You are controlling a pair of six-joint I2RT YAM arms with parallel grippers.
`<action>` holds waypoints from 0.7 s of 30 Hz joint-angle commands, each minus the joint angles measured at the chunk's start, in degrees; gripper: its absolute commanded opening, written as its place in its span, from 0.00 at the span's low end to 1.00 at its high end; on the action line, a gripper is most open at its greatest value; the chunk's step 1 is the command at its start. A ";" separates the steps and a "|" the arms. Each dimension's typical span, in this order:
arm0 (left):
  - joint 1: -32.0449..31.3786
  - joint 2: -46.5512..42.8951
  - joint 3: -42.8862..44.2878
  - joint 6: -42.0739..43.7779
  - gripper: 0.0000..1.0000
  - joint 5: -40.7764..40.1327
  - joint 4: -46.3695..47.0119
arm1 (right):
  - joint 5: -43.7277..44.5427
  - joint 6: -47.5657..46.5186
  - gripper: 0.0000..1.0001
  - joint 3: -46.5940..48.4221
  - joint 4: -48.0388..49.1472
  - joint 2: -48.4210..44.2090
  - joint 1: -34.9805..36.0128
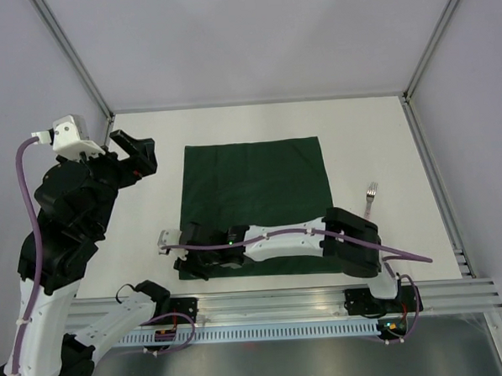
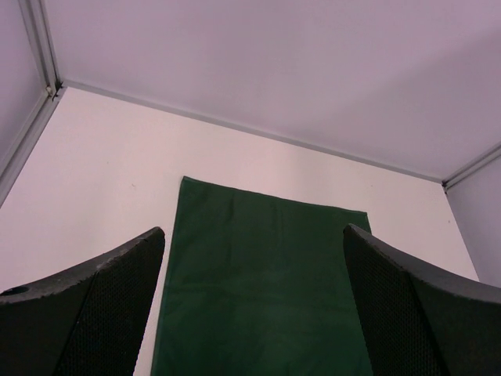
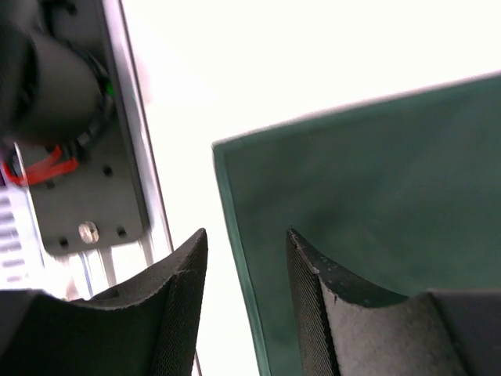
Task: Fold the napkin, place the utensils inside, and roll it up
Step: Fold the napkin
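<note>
At the near-left corner of the dark green square cloth napkin [image 1: 255, 183], the right gripper [image 1: 198, 265] is low over the white table [image 1: 374, 131]. The right arm reaches from its base, off the napkin's near-right corner, leftward along the napkin's near edge, stretched long and low with the forearm lying over that edge. In the right wrist view the black padded fingers [image 3: 176, 298] stand partly apart. One is over the bare table just outside the napkin [image 3: 376, 180], the other over the cloth, and the napkin's edge runs up through the gap. The cloth is flat there and not pinched.

Left of the napkin, the left arm is folded upright, its elbow high. The left gripper [image 1: 140, 156] hangs in the air just off the napkin's far-left corner. Its fingers [image 2: 102, 305] are spread wide, holding nothing, and frame the napkin [image 2: 258, 298] below.

The napkin lies flat and unfolded. Right of the napkin, well apart from it, lies the slim fork with pale pink handle and silvery metal tines [image 1: 370, 198].
</note>
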 commanded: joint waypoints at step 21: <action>0.06 -1.58 -2.07 0.75 0.98 -1.21 -1.97 | 4.43 1.58 0.51 9.86 5.19 13.72 2.85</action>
